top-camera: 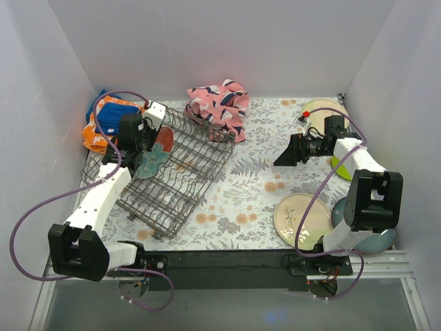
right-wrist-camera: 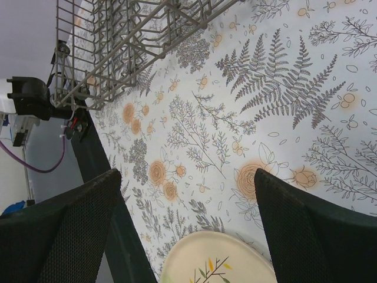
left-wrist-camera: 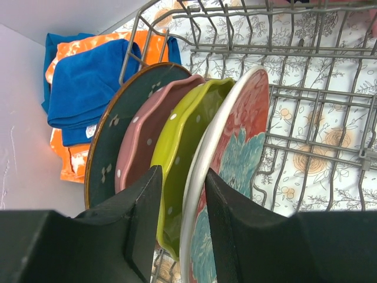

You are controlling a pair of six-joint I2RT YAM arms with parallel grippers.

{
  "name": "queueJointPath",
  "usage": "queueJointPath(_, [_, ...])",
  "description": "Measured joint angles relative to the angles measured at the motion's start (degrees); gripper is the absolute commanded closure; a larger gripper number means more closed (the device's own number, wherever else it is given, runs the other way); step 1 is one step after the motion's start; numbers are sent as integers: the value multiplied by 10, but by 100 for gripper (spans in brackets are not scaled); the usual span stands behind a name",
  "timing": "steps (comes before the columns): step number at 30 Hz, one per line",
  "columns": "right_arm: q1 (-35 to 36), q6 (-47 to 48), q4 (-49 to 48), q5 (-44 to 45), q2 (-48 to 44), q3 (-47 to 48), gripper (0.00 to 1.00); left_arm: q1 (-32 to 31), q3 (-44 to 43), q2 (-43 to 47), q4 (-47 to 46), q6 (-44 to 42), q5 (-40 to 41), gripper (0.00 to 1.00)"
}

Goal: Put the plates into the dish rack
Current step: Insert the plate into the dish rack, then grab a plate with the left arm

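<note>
1. The left gripper [left-wrist-camera: 182,175] reaches down into the dish rack [top-camera: 196,165], which lies slantwise on the left half of the flower-printed table [top-camera: 262,183]. Its jaws stand partway apart, straddling the edges of a lime plate [left-wrist-camera: 191,130] and a white-rimmed floral plate [left-wrist-camera: 238,147]. Whether they press on either plate cannot be told.
2. Four plates stand on edge side by side in the rack. From the outside in they are a dark green dotted plate [left-wrist-camera: 115,141], a pink dotted plate [left-wrist-camera: 150,138], the lime plate and the floral plate.
3. The right gripper [right-wrist-camera: 187,177] hangs over bare tablecloth, well apart from the rack and to its right. Its fingers are spread wide with nothing between them. A cream plate [top-camera: 293,219] lies flat near the front edge.
4. A small white tag shows on the folded blue cloth [left-wrist-camera: 85,88] beside the rack, lying on an orange cloth [left-wrist-camera: 70,162]. Its lettering is too small to read.
5. Only the left wrist view separates the four racked plates. The overhead view alone shows the whole pink patterned cloth [top-camera: 219,103] behind the rack and a pale yellow-green plate [top-camera: 320,108] at the back right corner.
</note>
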State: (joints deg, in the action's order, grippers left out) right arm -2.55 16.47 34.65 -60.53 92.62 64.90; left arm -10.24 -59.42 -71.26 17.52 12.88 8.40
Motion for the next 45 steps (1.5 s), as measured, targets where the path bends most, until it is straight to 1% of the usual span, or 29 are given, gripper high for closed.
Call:
queueJointPath(7, [0,0,0,2,0,0,2,0,-6,14,7,6,0,62])
queueJointPath(12, [0,3,0,11,-3,0,2,0,-26,24,18,15,1,57])
queueJointPath(17, [0,15,11,33,-8,2,2,0,-66,40,24,31,11,51])
queueJointPath(18, [0,19,15,39,-9,3,2,0,-73,43,26,35,13,48])
queueJointPath(20, [0,30,21,54,-10,8,2,0,-92,50,37,48,15,46])
queueJointPath(23, [0,50,31,83,-16,15,2,0,-111,66,52,72,16,40])
queueJointPath(26, [0,74,44,118,-24,27,2,0,-115,85,70,101,15,33])
queueJointPath(28, [0,89,48,142,-29,37,2,0,-116,98,85,124,12,23])
queueJointPath(38, [0,160,55,269,-45,84,2,0,-117,160,155,269,-48,20])
queueJointPath(45, [0,197,23,352,-64,88,1,0,-89,229,165,380,-106,18])
